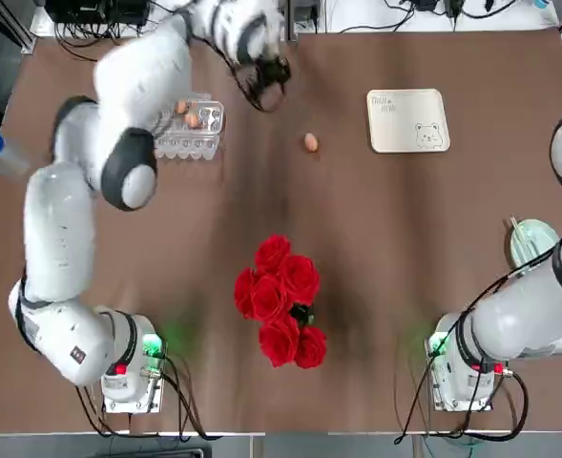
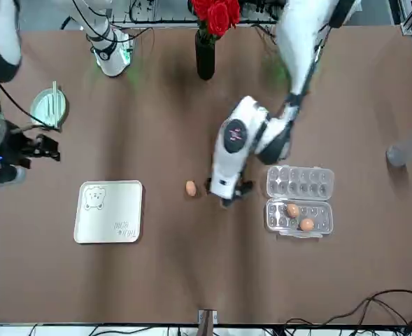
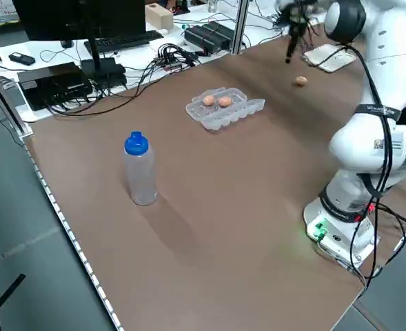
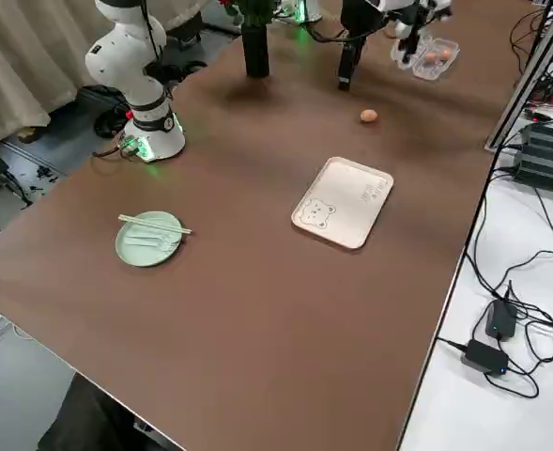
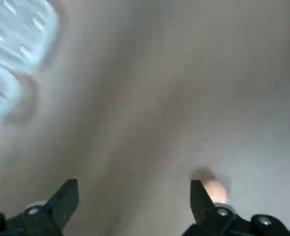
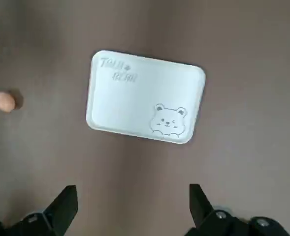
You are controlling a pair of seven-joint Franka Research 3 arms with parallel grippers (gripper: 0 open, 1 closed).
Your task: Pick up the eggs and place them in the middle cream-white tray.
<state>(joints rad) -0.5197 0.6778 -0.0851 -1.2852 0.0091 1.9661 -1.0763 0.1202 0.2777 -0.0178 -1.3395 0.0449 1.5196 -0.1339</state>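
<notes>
Three eggs in all: one egg (image 1: pixel 311 142) lies loose on the surface between the carton and the tray, and two eggs (image 1: pixel 187 114) sit in the one clear egg carton (image 1: pixel 190 132) toward the far left corner. One cream-white tray (image 1: pixel 407 120) lies near the far right corner. One pale green plate (image 4: pixel 149 238) sits at the right edge. One bunch of red roses (image 1: pixel 281 299) in one dark vase (image 2: pixel 205 57) stands mid-surface near the robot's edge. One blue-capped bottle (image 3: pixel 140 169) stands at the left edge. Two claws show: the left claw (image 5: pixel 133 199) and the right claw (image 6: pixel 133 206), both with fingers spread.
</notes>
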